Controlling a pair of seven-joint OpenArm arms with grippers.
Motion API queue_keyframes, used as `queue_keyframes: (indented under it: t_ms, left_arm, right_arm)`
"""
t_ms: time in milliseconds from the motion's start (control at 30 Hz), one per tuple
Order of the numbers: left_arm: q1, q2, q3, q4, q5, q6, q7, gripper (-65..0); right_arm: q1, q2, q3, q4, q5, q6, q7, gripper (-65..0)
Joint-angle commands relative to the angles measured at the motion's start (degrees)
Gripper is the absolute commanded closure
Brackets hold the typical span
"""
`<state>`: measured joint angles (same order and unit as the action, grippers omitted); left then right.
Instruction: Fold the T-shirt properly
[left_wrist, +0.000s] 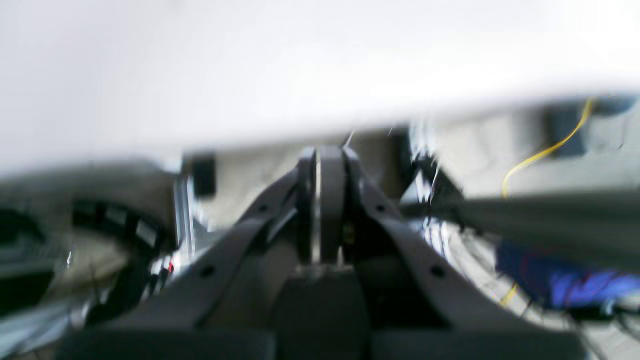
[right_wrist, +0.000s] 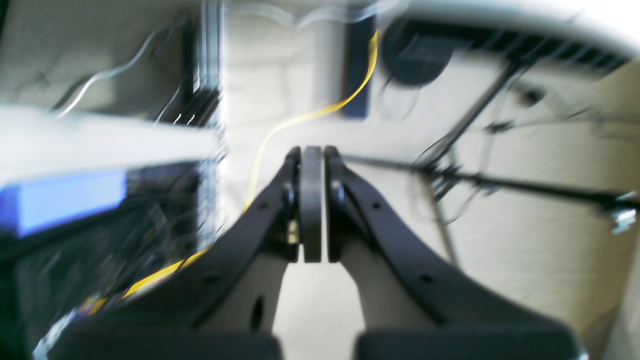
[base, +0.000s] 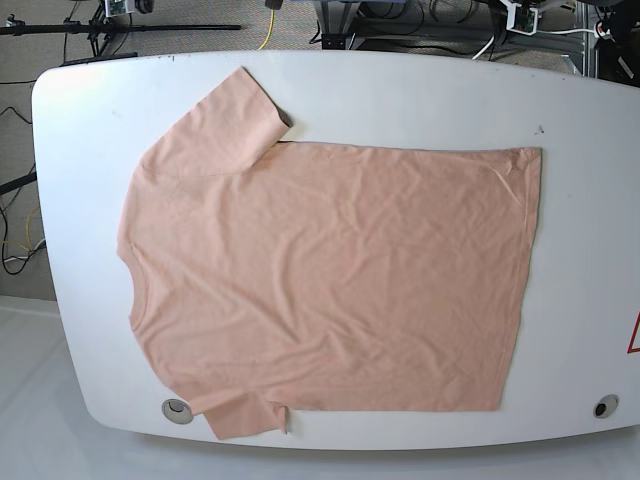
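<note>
White and smooth, the rounded desk (base: 400, 100) carries a large peach short-sleeved cotton T-shirt (base: 330, 280) lying flat and lightly creased across most of its top, neck toward the base view's left, hem toward its right, one sleeve lying at the near edge and the other spread toward the far edge. Both sets of black fingers, left (left_wrist: 322, 150) and right (right_wrist: 312, 150), are clenched on nothing, off the desk, with blurred floor and a yellow cable (right_wrist: 280, 130) beyond.

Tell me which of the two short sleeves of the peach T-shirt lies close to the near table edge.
The sleeve at the bottom of the base view; both sleeves lie fully on the white table.
</note>
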<state>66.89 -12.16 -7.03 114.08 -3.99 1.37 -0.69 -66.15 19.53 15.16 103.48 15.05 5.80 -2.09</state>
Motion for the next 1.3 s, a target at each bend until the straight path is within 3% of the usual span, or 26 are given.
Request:
queue_keyframes:
  t_ms: [0, 367, 567, 833, 900, 967, 1267]
  left_arm:
    - [1.07, -0.49, -0.16, 1.88, -0.76, 0.87, -0.06, -1.3]
    - [-0.39, -2.24, -0.16, 6.42, -5.75, 0.44, 1.28, -2.3]
    - [-3.10, -3.38, -0.19, 6.79, -8.13, -0.70, 0.50, -2.4]
    - [-5.16, -2.93, -2.42, 7.82, -6.14, -1.41, 2.26, -0.4]
    - [-5.96, -2.65, -3.48, 8.25, -5.20, -1.65, 3.37, 0.0]
    - [-7.17, -2.04, -4.75, 8.39, -4.18, -1.61, 4.74, 0.0]
    - [-9.11, -1.78, -4.82, 8.24, -4.16, -1.54, 4.31, 0.0]
  right_arm:
    - [-0.69, 0.17, 1.35, 1.67, -0.26, -0.12, 0.79, -1.2]
    - [2.81, -0.29, 6.25, 3.09, 1.89, 0.70, -1.52, -1.1]
    - [6.89, 0.17, 9.50, 2.32, 7.12, 1.01, -5.38, -1.0]
    - [10.25, -0.57, 15.17, 3.62, 9.54, 2.51, -9.10, -1.1]
    - [10.92, -0.85, 16.90, 4.17, 9.99, 3.45, -10.25, -1.1]
    - [12.00, -1.19, 20.80, 3.96, 11.73, 6.70, -12.51, -1.3]
    - [13.74, -2.34, 25.56, 3.44, 19.46, 11.63, -15.68, -1.3]
